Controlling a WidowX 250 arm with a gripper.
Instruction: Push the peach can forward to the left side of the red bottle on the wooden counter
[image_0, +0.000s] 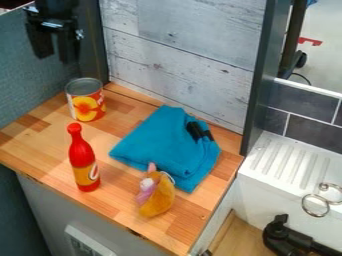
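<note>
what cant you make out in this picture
All in the camera view:
- Far side of the tin can: hidden by its own front.
- Counter under the folded teal cloth: hidden by the cloth.
- Fine print on the red bottle: too small.
- Underside of the orange plush toy: hidden by its body.
- Rest of the black fixture: cut off by the bottom edge.

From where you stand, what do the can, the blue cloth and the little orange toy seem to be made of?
The can looks like metal, with a dull grey top and rim and a printed wrap. The blue cloth seems a soft, matte fabric, judging by its folds. The orange toy looks like fuzzy plush, though it could be another soft material.
</note>
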